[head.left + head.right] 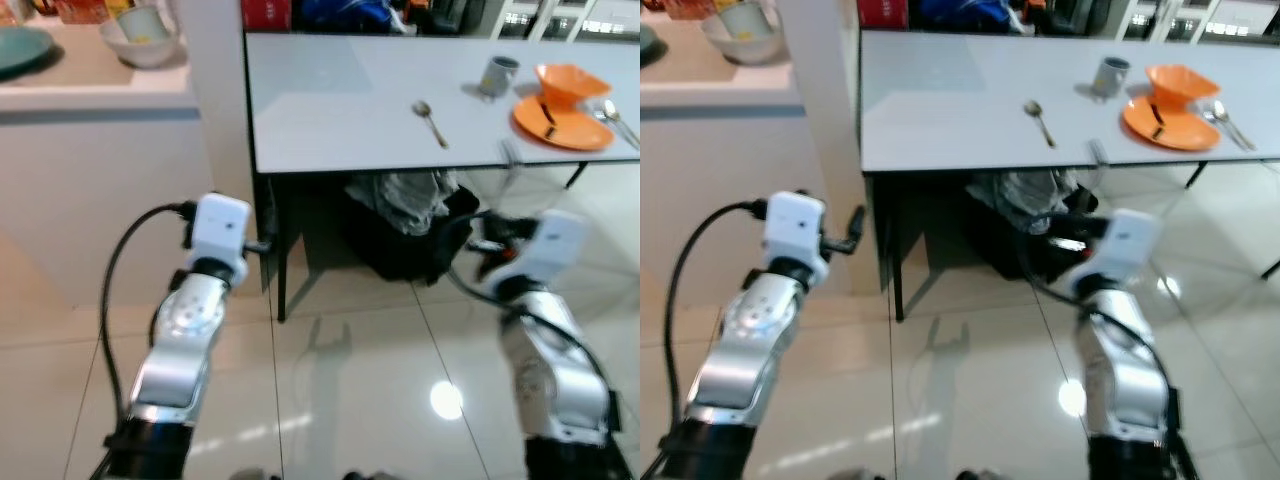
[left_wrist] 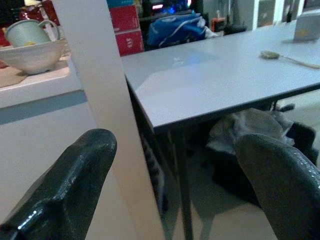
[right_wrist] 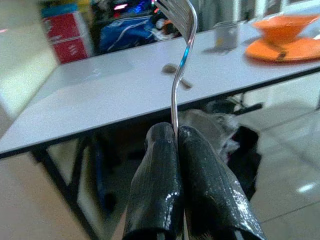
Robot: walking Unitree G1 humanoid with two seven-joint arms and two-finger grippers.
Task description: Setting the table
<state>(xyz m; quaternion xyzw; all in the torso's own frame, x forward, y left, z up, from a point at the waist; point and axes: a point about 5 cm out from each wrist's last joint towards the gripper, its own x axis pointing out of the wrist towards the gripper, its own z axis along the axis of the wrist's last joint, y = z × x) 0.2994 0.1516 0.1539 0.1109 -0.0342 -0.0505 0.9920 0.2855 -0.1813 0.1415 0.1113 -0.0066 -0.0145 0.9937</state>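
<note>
Right gripper (image 3: 176, 145) carries a fork (image 3: 181, 30), jaws clenched on its handle; left gripper (image 2: 175, 160) released; next, lay it beside the plate (image 1: 560, 122) on the table (image 1: 350, 100).

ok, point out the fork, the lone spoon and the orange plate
fork (image 3: 176, 85), right wrist view, mid handle
lone spoon (image 1: 424, 110), left eye view, its bowl
orange plate (image 1: 575, 131), left eye view, front rim

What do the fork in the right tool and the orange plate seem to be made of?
The fork, held in the shut right tool, looks like polished metal: thin, silver, with bright reflections along the handle. The orange plate seems to be plastic or glazed ceramic; its even, saturated colour fits both, so I cannot decide.
</note>
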